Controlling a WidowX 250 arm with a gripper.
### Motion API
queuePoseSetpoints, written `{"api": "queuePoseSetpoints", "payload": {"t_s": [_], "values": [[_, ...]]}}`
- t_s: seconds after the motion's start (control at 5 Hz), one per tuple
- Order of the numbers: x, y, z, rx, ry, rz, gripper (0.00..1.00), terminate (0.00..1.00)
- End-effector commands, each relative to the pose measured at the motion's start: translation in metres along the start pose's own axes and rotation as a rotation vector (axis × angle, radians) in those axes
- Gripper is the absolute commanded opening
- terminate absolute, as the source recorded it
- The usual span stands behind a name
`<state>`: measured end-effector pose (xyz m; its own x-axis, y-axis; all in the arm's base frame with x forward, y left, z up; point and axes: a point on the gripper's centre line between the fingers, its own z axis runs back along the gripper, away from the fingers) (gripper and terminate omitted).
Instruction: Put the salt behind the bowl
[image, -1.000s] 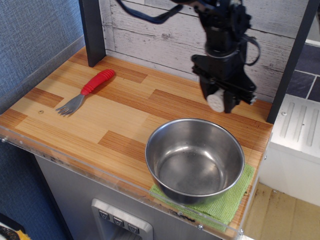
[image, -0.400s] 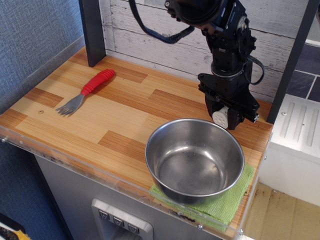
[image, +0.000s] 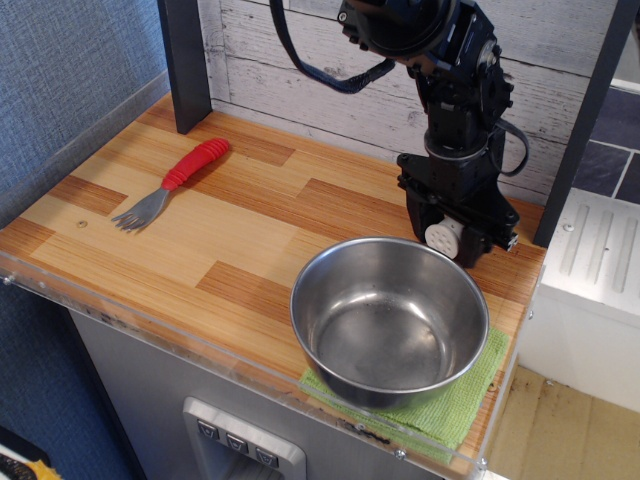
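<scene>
The large shiny steel bowl (image: 390, 320) stands on a green cloth at the front right of the wooden counter. The salt (image: 442, 236), a small white shaker with tiny dark holes in its facing end, is held between the black fingers of my gripper (image: 447, 240). The gripper is shut on it and hangs low just behind the bowl's back rim, near the counter's right rear. I cannot tell whether the shaker touches the wood.
A red-handled fork (image: 172, 182) lies at the left of the counter. A green cloth (image: 462, 404) sits under the bowl. A dark post (image: 185, 62) stands at the back left and another (image: 585, 120) at the right. A white plank wall runs behind.
My gripper with the salt has moved down and slightly right, from above the counter to low behind the bowl's back rim. The bowl and fork have not moved.
</scene>
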<state>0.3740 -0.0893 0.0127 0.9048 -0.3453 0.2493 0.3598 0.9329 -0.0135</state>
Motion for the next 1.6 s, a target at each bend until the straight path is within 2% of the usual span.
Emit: {"api": "queuePoseSetpoints", "payload": {"t_s": [0.0, 0.2, 0.6, 0.8, 1.0, 1.4], "values": [[0.011, 0.007, 0.024, 0.003, -0.063, 0.014, 1.00, 0.00], [0.014, 0.007, 0.034, -0.001, -0.083, 0.002, 1.00, 0.00], [0.020, 0.005, 0.074, -0.057, -0.234, 0.008, 1.00, 0.00], [0.016, 0.004, 0.092, -0.059, -0.264, 0.008, 1.00, 0.00], [0.010, 0.005, 0.114, -0.077, -0.270, 0.033, 1.00, 0.00], [0.010, 0.005, 0.114, -0.077, -0.270, 0.033, 1.00, 0.00]]}}
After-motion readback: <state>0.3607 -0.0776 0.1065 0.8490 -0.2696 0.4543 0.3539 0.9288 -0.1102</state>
